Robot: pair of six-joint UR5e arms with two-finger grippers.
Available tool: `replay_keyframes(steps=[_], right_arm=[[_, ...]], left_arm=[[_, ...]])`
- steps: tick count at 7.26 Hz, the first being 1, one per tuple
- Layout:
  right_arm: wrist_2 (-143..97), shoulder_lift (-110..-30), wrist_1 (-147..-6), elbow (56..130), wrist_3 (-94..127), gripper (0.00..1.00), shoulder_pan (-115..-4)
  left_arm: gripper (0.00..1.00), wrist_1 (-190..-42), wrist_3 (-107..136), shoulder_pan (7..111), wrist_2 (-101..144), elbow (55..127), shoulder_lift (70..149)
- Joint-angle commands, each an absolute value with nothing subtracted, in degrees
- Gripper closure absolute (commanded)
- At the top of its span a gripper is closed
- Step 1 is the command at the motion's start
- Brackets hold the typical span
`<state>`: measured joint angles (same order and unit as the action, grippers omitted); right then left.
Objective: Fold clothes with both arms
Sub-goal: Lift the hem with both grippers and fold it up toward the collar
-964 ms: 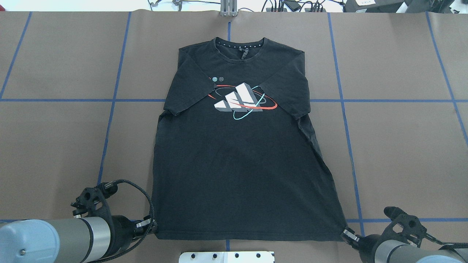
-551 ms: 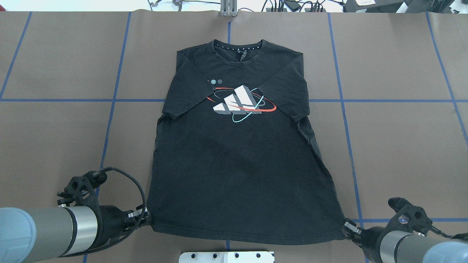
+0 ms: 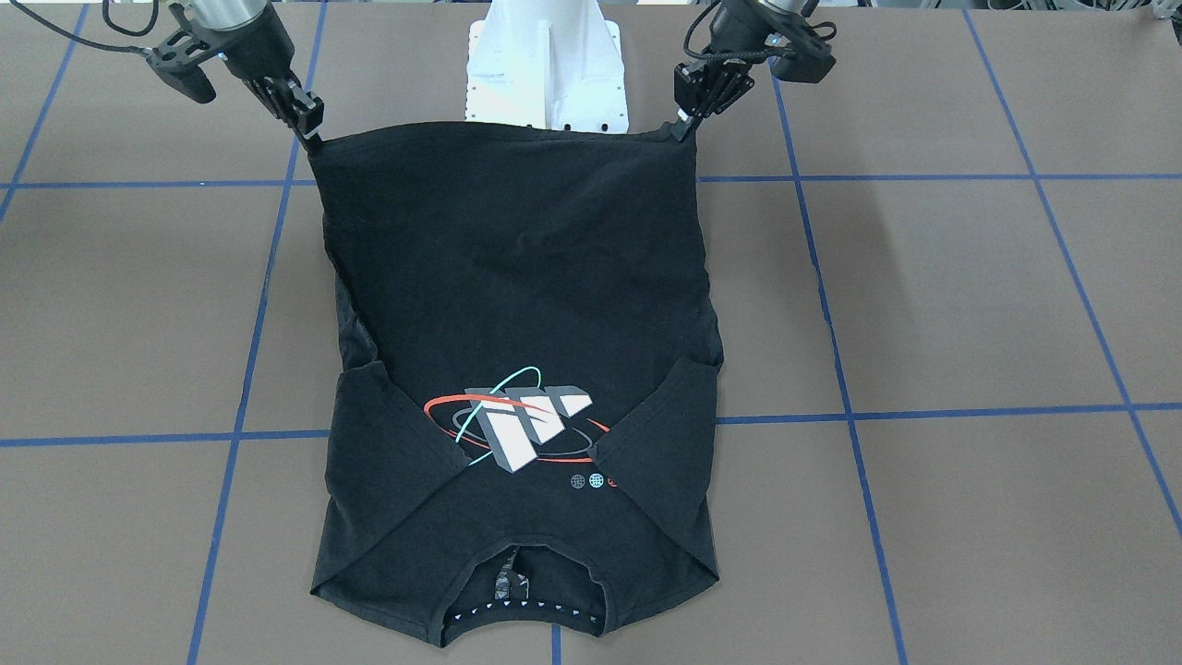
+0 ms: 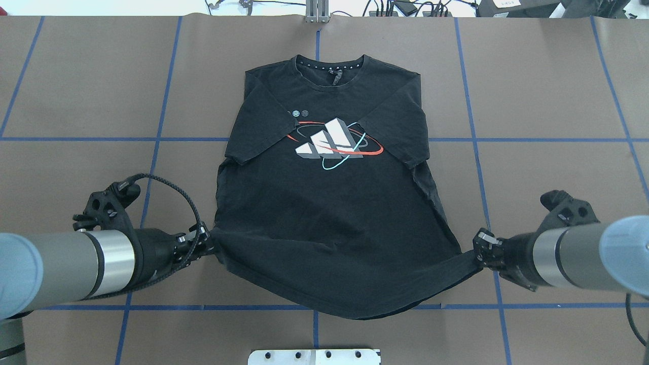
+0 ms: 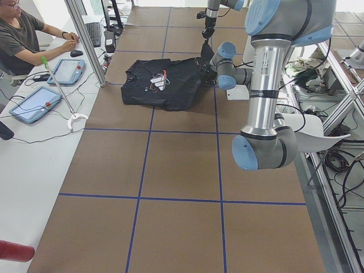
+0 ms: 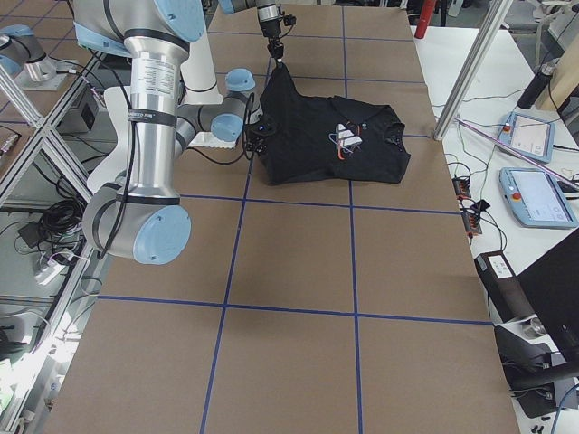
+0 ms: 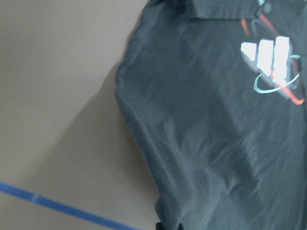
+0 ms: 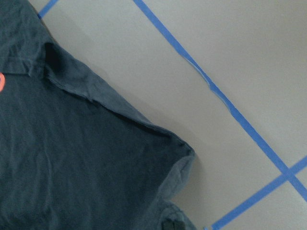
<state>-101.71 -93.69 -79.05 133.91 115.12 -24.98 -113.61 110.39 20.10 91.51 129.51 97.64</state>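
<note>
The black T-shirt (image 4: 329, 213) lies face up on the brown table, collar at the far end and both sleeves folded in over the chest beside its grey-white logo (image 4: 330, 142). My left gripper (image 4: 209, 246) is shut on the shirt's near left hem corner. My right gripper (image 4: 478, 248) is shut on the near right hem corner. The hem hangs lifted between them and sags in the middle. From the front, the left gripper (image 3: 683, 129) and right gripper (image 3: 309, 137) hold the hem stretched above the table. Each wrist view shows dark cloth (image 7: 216, 134) (image 8: 72, 158) below.
The white pedestal base (image 4: 314, 356) sits at the near table edge behind the hem. Blue tape lines (image 4: 152, 139) grid the brown table. A metal post (image 4: 317, 12) and cables stand at the far edge. A person (image 5: 23, 40) sits at a side desk with tablets.
Both grippers have risen and travelled away from the near edge toward the collar, carrying the hem corners. The hem is now off the table and sagging.
</note>
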Motion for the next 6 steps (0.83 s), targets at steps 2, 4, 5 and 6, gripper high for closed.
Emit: replay_keyframes(steps=[2,4,5,6], right_arm=[[-107.39,-81.15,-89.62,125.89,106.29,1.00,-38.20],[-108.54,-74.22,-89.82,116.07,101.45,1.00,-44.27],[-110.63,-71.31,-89.91,112.54,98.73,1.00,-47.60],[-113.61,-69.02,-89.91,109.19,97.05,1.00,-51.03]], left_arm=[[1.00,-113.91,103.92,30.91,92.37,117.11,104.14],[1.00,-113.91,101.01,37.23,94.90,110.61,108.08],[1.00,-113.99,99.94,38.74,95.79,108.30,109.24],[1.00,-113.99,99.84,39.72,95.71,106.45,110.90]])
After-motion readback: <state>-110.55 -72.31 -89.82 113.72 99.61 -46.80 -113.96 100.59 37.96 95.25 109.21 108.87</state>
